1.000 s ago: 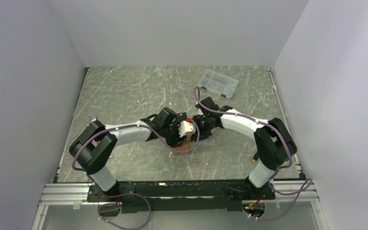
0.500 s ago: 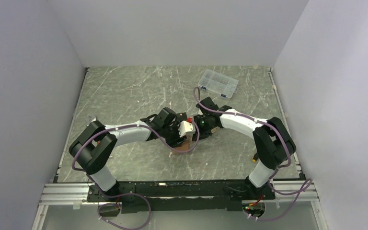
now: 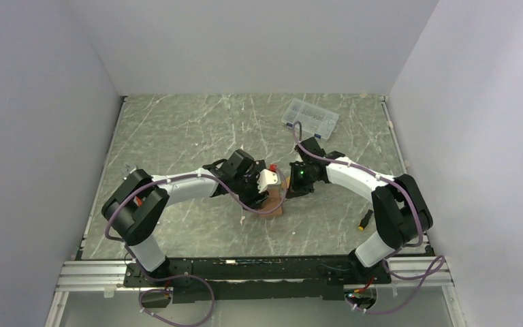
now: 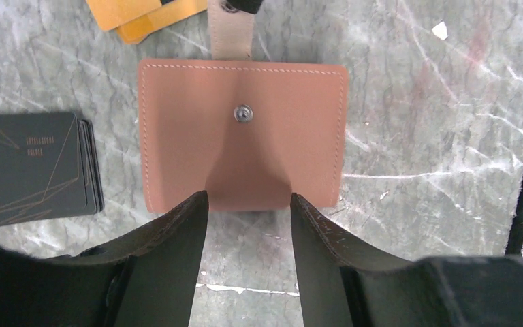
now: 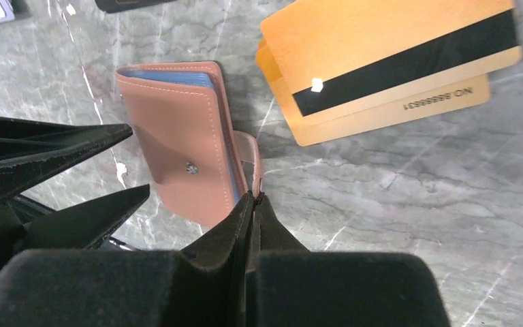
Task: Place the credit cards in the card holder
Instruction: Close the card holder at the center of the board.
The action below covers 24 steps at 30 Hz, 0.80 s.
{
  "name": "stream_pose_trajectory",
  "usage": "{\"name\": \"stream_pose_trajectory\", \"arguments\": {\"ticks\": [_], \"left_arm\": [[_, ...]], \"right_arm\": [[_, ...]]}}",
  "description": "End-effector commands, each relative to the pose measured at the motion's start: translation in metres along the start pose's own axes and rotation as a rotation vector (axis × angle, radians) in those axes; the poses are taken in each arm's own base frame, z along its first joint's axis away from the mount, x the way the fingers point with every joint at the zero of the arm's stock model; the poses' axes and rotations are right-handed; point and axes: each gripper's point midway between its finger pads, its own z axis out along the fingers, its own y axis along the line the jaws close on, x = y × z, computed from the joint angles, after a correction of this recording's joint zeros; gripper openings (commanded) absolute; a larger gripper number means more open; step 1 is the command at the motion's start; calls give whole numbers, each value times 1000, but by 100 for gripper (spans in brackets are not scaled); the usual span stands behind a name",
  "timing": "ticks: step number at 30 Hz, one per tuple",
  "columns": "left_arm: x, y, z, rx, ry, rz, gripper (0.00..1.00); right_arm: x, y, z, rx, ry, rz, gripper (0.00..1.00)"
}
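- R arm and holder (image 4: 184,136) have shifted right vs 1 s ago; L arm followed.
- R gripper (image 5: 252,199) pinched tight on holder's strap (image 5: 252,157).
- L gripper (image 4: 248,204) fingers spread apart, gripping nothing, tips at holder's near edge.
- Holder closed, flat on table (image 4: 415,136), stud up.
- Gold cards (image 5: 381,61) on table near strap end, not in holder.
- Black cards (image 4: 27,163) just beside holder.
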Motion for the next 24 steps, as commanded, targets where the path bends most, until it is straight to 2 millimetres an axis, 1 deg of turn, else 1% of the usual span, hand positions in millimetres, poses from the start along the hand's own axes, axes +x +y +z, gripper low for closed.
{"name": "stream_pose_trajectory", "arguments": {"ticks": [1, 4, 10, 15, 21, 24], "left_arm": [[-23, -8, 2, 70, -53, 7, 54], [-26, -10, 3, 85, -67, 14, 54], [-23, -16, 14, 97, -53, 24, 54], [-7, -16, 18, 84, -6, 8, 53], [11, -17, 19, 72, 41, 10, 53], [13, -17, 18, 63, 47, 11, 52]], "right_arm": [[-4, -5, -11, 16, -33, 7, 0], [-3, -2, -11, 1, -29, 3, 0], [-4, 8, -13, -32, -20, -17, 0], [-4, 19, -14, -64, -3, -47, 0], [-2, 32, -3, -93, 35, -75, 0], [-3, 38, 3, -98, 56, -99, 0]]}}
